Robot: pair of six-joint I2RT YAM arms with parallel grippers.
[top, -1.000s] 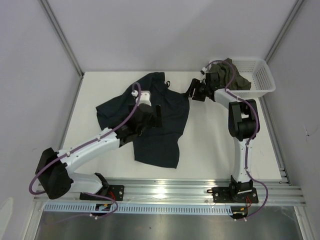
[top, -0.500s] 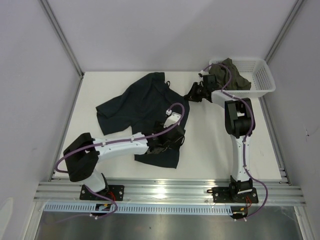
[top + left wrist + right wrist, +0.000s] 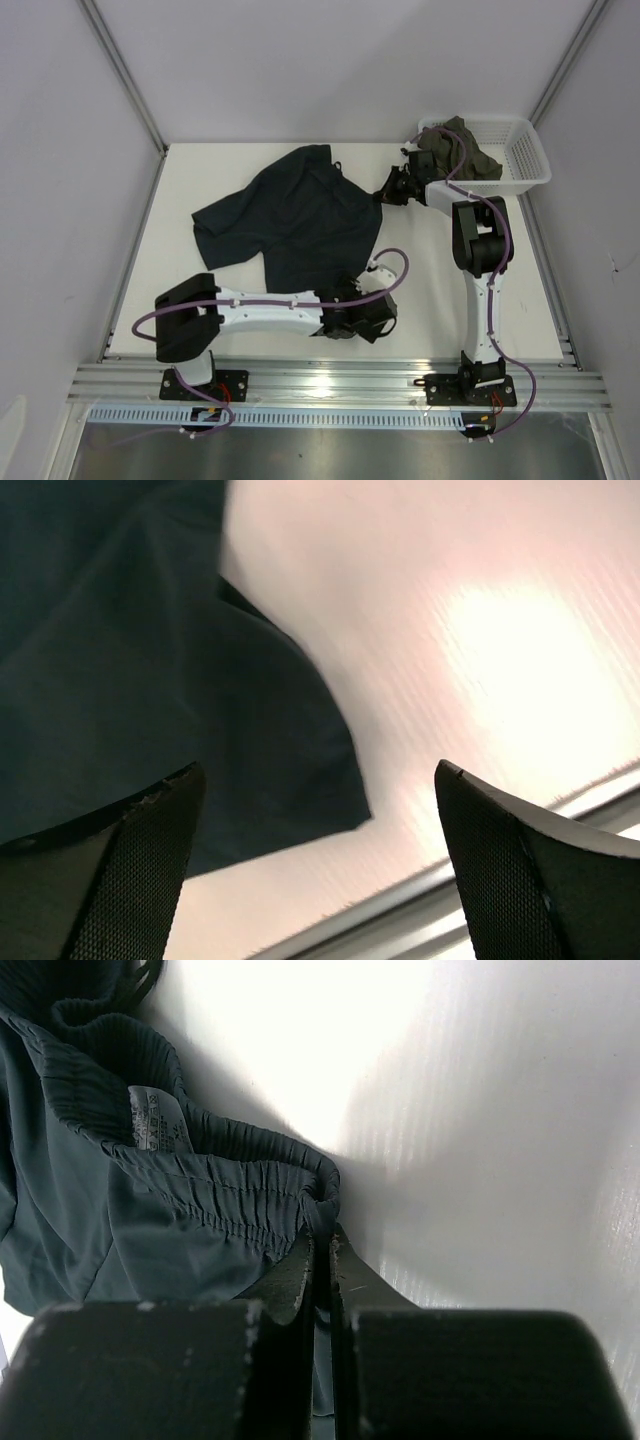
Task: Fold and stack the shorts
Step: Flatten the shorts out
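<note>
Two arms work over one desk (image 3: 420, 270). One pair of dark shorts (image 3: 290, 215) lies spread and rumpled, left of centre. The right jaws are clenched on its elastic waistband (image 3: 240, 1185) at the far right end, just beside the one small white label (image 3: 155, 1120). The left jaws hang released and wide over the hem corner nearest the arms' bases, gripping nothing. One white basket (image 3: 528, 165) sits in the far right corner, holding one olive bundle (image 3: 470, 150), possibly another garment.
</note>
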